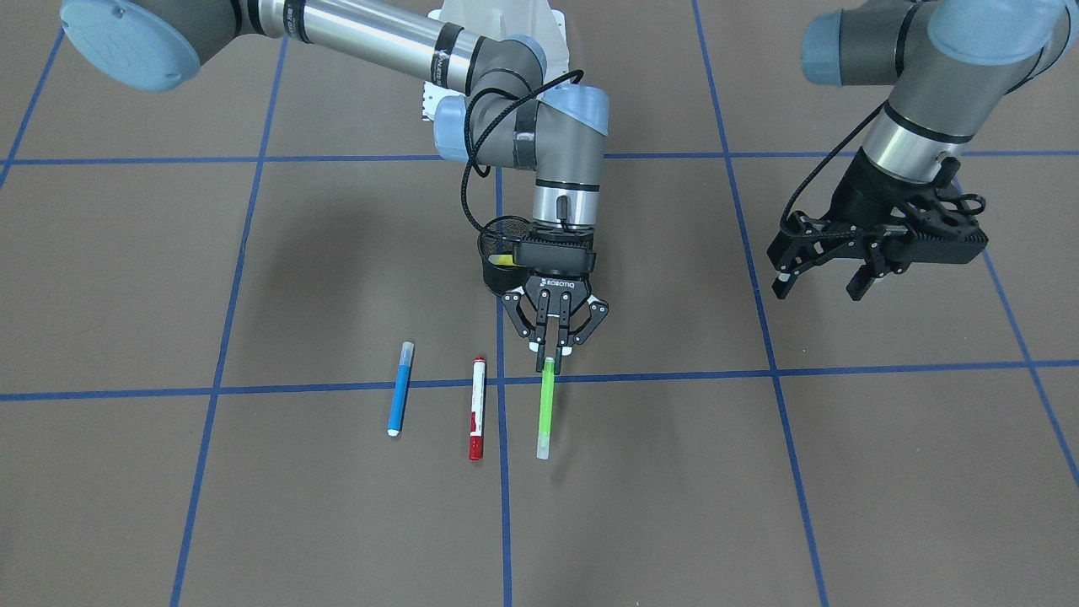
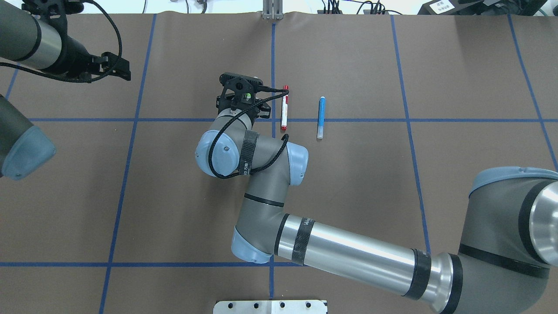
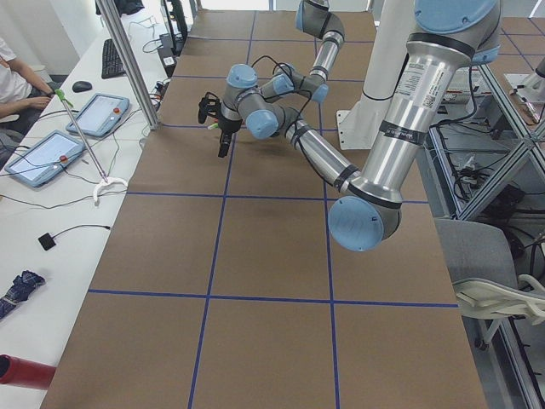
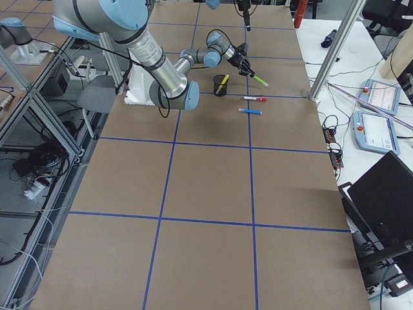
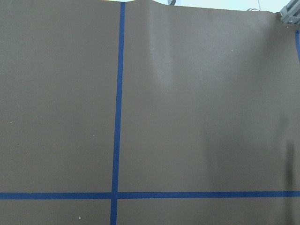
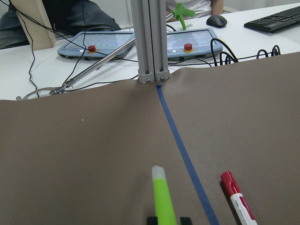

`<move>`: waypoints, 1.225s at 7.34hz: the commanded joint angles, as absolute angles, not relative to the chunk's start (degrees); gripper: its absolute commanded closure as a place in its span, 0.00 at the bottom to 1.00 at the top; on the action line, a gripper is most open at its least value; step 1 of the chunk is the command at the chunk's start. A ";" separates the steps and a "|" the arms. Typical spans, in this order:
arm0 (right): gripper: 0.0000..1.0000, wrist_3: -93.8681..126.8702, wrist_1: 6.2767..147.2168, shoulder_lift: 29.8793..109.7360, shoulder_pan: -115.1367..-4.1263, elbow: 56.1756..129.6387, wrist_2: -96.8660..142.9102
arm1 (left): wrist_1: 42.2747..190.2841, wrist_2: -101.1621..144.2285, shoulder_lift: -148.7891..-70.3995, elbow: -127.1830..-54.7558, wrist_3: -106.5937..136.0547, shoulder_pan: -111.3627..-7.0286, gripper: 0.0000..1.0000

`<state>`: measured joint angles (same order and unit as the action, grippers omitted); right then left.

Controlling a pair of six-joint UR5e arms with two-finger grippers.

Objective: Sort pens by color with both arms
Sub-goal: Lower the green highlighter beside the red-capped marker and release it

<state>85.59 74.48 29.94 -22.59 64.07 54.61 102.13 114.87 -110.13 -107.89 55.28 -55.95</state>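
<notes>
My right gripper is shut on the near end of the light green pen, which sticks out from the fingertips just above the table; the right wrist view shows it too. The white pen with red ends and the blue pen lie side by side on the brown table, on the far side of the green pen from my left arm. The yellow pen stands in the black mesh cup behind my right wrist. My left gripper is open and empty, well away from the pens.
Blue tape lines divide the brown paper into squares. An aluminium post stands at the table's far edge. Beyond it, a white desk holds tablets and a keyboard. The left wrist view shows only bare paper.
</notes>
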 commanded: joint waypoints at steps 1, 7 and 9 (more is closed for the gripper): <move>0.99 84.81 74.44 29.97 -22.67 64.07 55.54 | 102.13 114.87 -110.13 -107.93 55.28 -55.99 0.00; 0.57 84.64 74.44 30.06 -22.68 64.33 56.86 | 102.04 114.79 -110.21 -107.93 55.28 -55.99 0.00; 0.49 82.01 73.40 30.75 -22.76 67.82 58.43 | 102.04 114.79 -110.21 -107.93 55.28 -55.99 0.00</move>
<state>83.27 74.11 30.23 -22.71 65.41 57.30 102.05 114.78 -110.21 -107.94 55.29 -55.99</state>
